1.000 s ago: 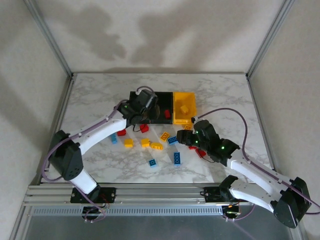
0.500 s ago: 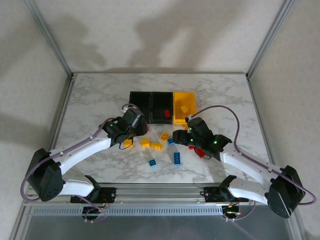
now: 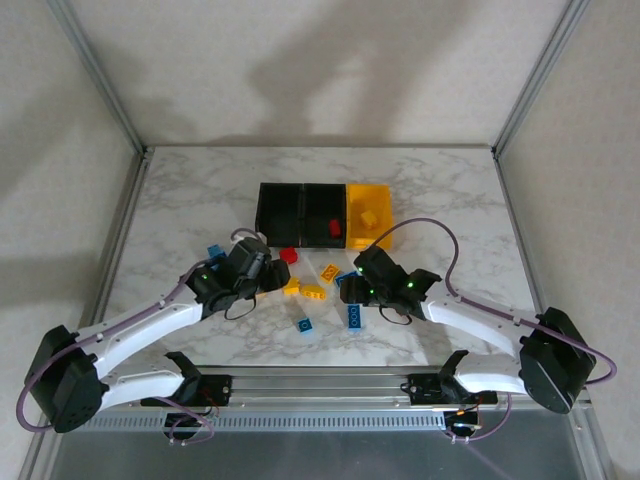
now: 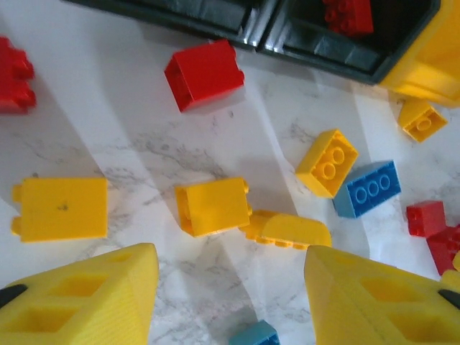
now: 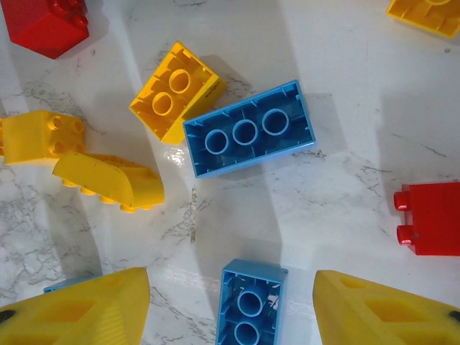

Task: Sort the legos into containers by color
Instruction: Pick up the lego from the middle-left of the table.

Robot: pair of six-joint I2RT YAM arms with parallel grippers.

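Observation:
Three containers stand in a row: a black bin, a second black bin holding a red lego, and a yellow bin holding a yellow one. Loose legos lie in front of them. My left gripper hangs open and empty over the marble, just short of a yellow brick and a curved yellow brick. My right gripper is open, its fingers standing apart on either side of a long blue brick. Another long blue brick lies beyond it.
Around the grippers lie a red brick, a yellow two-stud brick, a red brick to the right and blue bricks nearer the front. Metal frame posts flank the marble table.
My left arm has drawn back from the black bins and come down over the loose bricks, its jaws widening. My right gripper has shifted left over the blue bricks.

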